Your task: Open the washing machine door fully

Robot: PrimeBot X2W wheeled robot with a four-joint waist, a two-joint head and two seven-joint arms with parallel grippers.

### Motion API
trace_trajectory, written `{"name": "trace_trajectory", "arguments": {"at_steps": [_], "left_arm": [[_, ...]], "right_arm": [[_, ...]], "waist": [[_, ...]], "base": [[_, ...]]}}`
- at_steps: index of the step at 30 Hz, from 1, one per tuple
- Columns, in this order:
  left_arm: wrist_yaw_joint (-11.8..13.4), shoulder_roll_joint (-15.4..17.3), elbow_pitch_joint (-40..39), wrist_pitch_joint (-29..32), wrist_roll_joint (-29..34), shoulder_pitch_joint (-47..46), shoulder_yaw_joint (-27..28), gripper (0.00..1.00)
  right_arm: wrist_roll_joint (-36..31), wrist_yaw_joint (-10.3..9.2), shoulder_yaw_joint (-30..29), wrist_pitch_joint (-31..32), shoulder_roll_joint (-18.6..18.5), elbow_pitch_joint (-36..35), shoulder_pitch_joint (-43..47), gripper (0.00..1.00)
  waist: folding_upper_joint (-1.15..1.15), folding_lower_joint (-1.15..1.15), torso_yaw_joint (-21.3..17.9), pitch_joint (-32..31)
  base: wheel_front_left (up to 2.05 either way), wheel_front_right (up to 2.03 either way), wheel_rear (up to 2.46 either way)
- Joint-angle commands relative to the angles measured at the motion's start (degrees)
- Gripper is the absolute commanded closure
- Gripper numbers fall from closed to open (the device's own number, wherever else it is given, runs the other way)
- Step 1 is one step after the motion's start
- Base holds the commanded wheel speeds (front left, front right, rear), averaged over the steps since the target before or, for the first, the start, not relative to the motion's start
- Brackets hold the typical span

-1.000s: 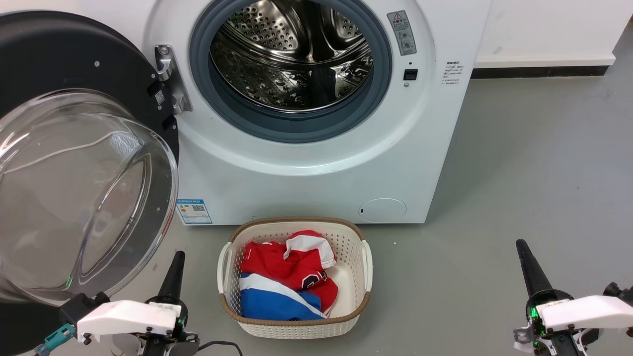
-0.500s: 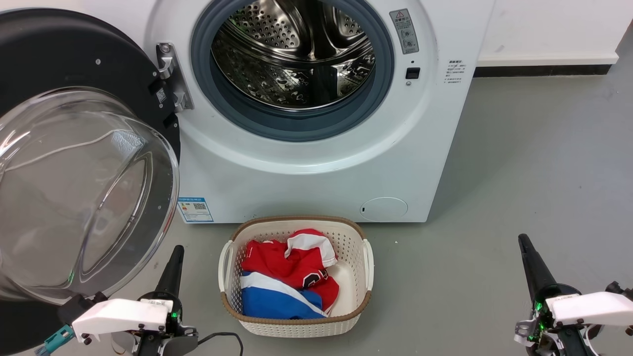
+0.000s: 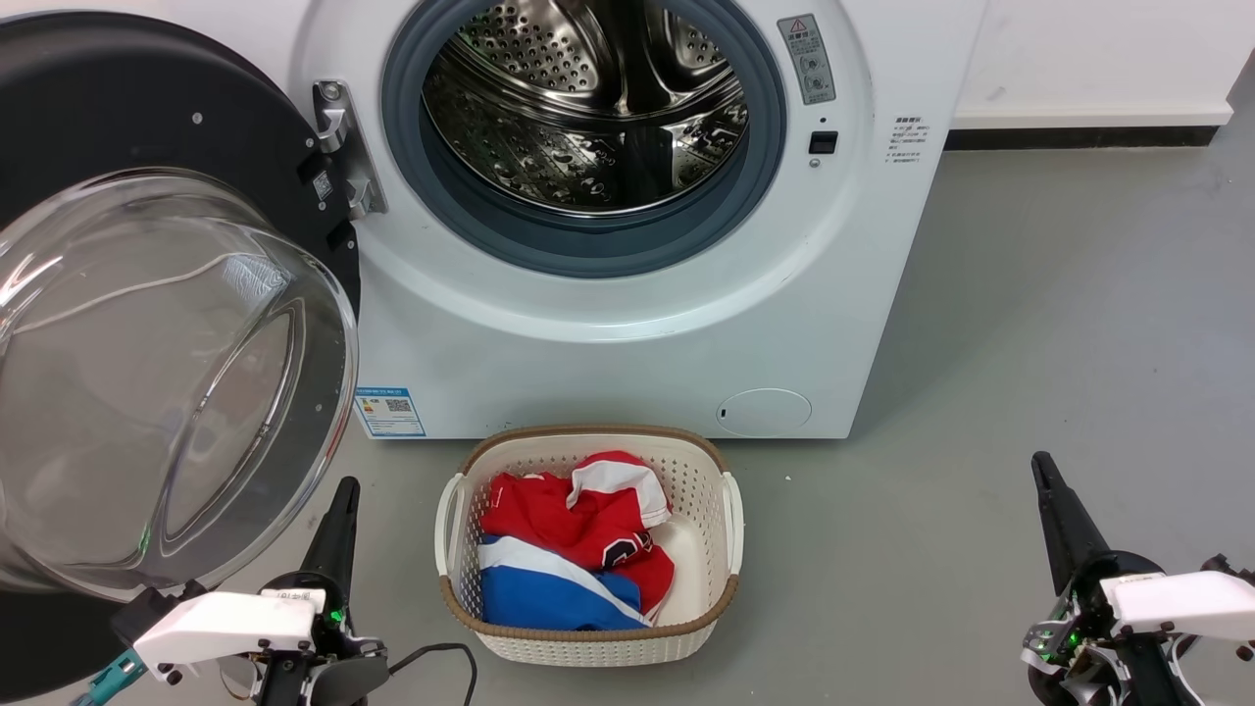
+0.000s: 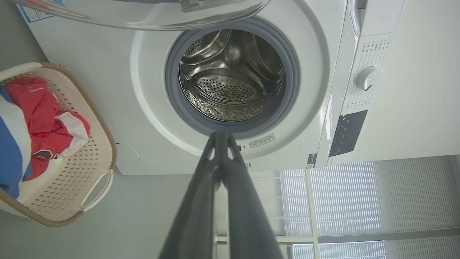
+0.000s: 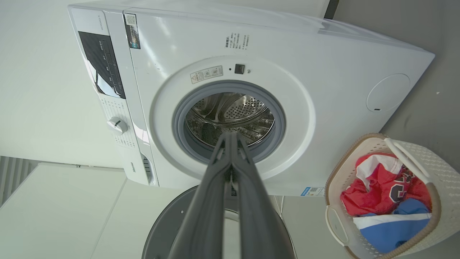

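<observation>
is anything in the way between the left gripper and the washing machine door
Nothing visible does. In the head view the left gripper, fingers shut, sits close beside the lower rim of the washing machine door, only bare floor between them. The laundry basket lies on its other side, apart.

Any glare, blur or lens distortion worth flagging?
Head view: sharp, but reflections streak the washing machine door and the drum glints. Left wrist view: wide-angle lens bows the washing machine; left gripper soft near the lens. Right wrist view: same bowing, right gripper soft.
</observation>
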Motion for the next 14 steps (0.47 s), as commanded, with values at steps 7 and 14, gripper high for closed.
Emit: {"name": "trace_trajectory", "arguments": {"at_steps": [7, 14], "left_arm": [[-1.0, -0.7, -0.2, 1.0, -2.9, -1.1, 1.2, 1.00], [-1.4, -1.3, -0.2, 1.6, -5.1, -1.2, 2.0, 1.00]], "right_arm": [[4.0, 0.00, -0.4, 0.9, -0.1, 0.4, -1.4, 1.00], [6.8, 0.00, -0.7, 1.3, 0.0, 0.7, -1.6, 1.00]], "waist": [[0.00, 0.00, 0.1, 0.1], [0.00, 0.00, 0.3, 0.3]], "base": [[0.00, 0.00, 0.00], [0.00, 0.00, 0.00]]}}
